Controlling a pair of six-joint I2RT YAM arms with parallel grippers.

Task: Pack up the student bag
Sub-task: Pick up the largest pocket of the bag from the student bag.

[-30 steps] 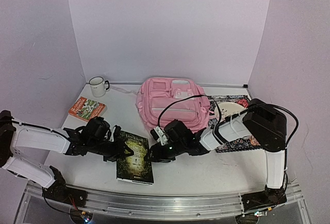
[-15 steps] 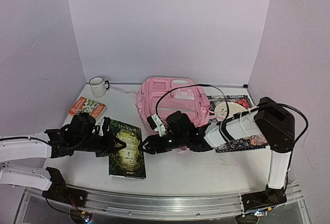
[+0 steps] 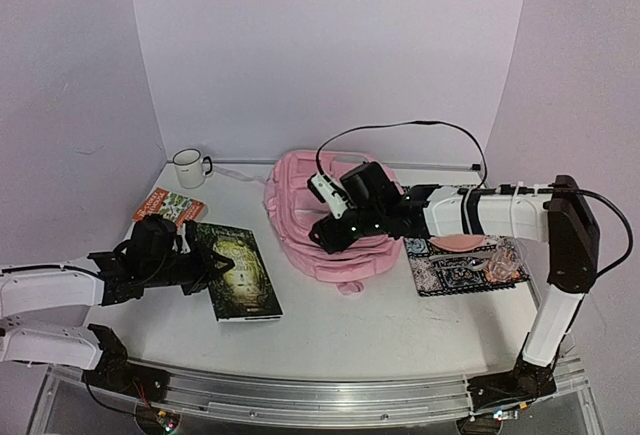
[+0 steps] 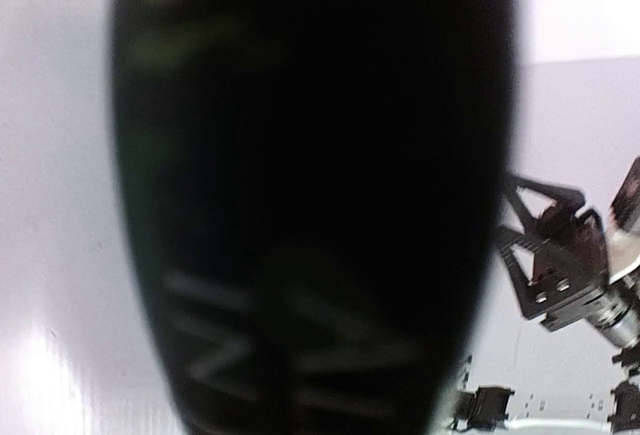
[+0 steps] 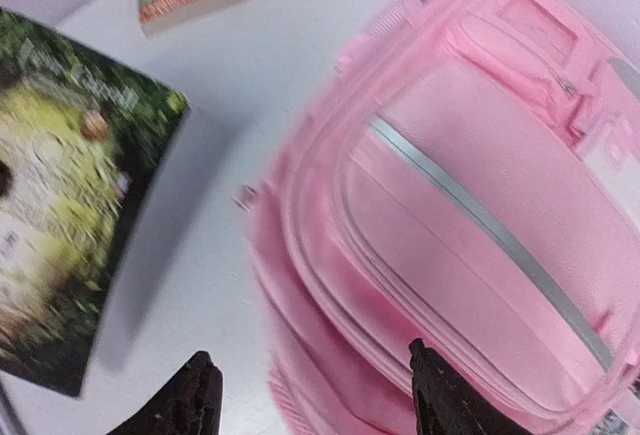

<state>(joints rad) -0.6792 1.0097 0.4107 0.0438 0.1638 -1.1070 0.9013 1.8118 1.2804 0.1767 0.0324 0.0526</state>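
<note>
The pink student bag lies flat at the middle back of the table, front pockets up. It fills the right part of the right wrist view. My right gripper hovers open and empty over the bag's near left edge; in the right wrist view one fingertip is over the table and the other over the bag. My left gripper is shut on the left edge of a dark green book. The book's blurred cover fills the left wrist view and hides the fingers.
An orange book and a white mug sit at the back left. A black floral-patterned book with a pink item on it lies to the right of the bag. The right arm's cable loops above the bag.
My right gripper left the green book and moved back and right, over the bag. My left gripper pulled the green book left and back. The bag's near edge now reaches further forward.
</note>
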